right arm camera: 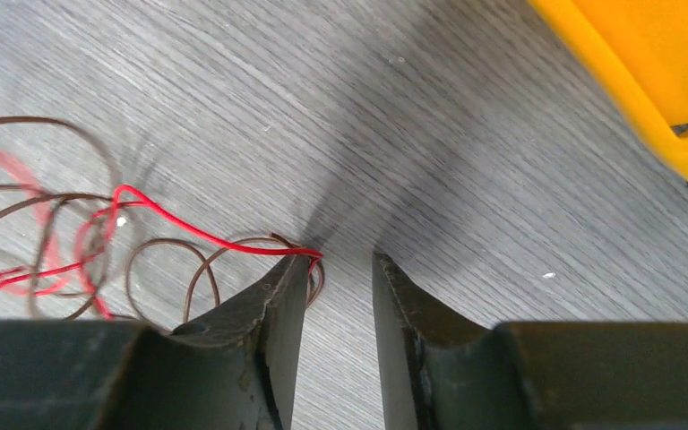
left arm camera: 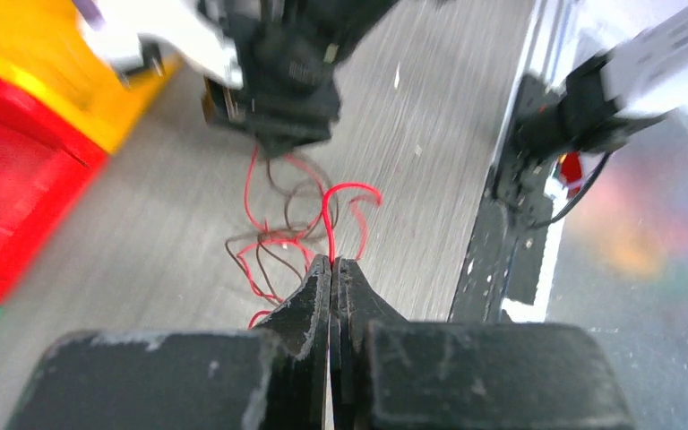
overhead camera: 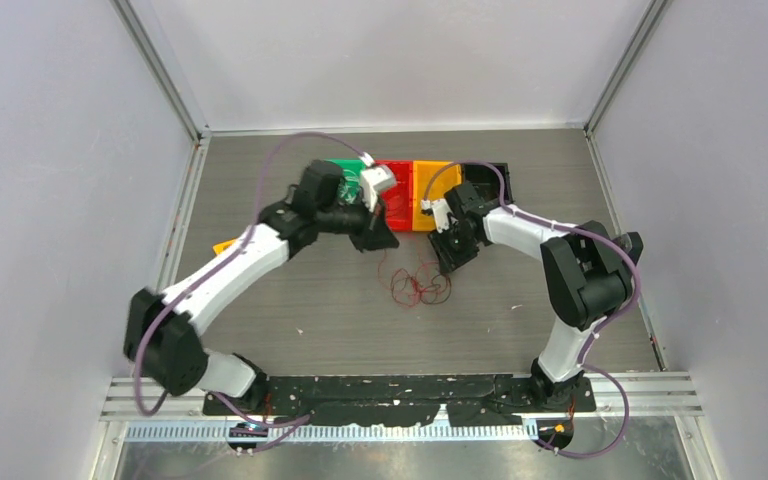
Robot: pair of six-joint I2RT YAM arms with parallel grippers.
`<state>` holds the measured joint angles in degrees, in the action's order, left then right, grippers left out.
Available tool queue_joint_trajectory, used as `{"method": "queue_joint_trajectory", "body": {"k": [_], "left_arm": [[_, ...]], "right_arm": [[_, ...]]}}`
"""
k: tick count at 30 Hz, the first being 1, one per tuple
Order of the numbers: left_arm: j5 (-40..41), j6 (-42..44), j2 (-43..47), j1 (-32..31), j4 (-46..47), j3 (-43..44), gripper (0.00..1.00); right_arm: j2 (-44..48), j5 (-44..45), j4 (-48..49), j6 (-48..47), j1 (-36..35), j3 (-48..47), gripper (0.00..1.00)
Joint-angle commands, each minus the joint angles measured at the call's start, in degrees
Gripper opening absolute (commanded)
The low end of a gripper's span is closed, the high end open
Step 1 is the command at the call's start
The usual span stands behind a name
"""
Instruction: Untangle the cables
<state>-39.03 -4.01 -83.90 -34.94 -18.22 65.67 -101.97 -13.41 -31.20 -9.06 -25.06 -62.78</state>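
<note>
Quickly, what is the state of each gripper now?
Left gripper: closed on a red cable.
Right gripper: open, holding nothing.

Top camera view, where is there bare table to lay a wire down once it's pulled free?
Widest bare table: the near strip between the cables and the black base plate. Also the far-right corner beside the black bin. Crowded: the middle, where the left gripper and right gripper meet the cables before the red bin.
</note>
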Motion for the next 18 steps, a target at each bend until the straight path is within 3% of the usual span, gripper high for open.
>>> {"method": "queue_joint_trajectory", "body": {"k": [1, 9, 14, 18], "left_arm": [[-5.7, 1.5, 14.8, 3.3, -5.2, 8.6, 0.0], [-11.4, -0.3, 23.3, 8.7, -8.2, 21.0, 0.0], [-13.3, -7.7, 24.2, 14.0, -1.7, 29.4, 0.0], [-14.8, -11.2, 22.5, 17.5, -0.2, 37.1, 0.0]], "right_arm": [[-3.2, 7.2, 0.7, -0.2, -1.8, 0.8, 0.37], [-4.8, 10.6, -1.4, -3.4, -5.0, -0.3, 0.36], [-6.0, 11.2, -3.3, -4.2, -5.7, -2.0, 0.37], [-5.2, 11.3, -5.6, -5.2, -5.7, -2.6, 0.47]]}}
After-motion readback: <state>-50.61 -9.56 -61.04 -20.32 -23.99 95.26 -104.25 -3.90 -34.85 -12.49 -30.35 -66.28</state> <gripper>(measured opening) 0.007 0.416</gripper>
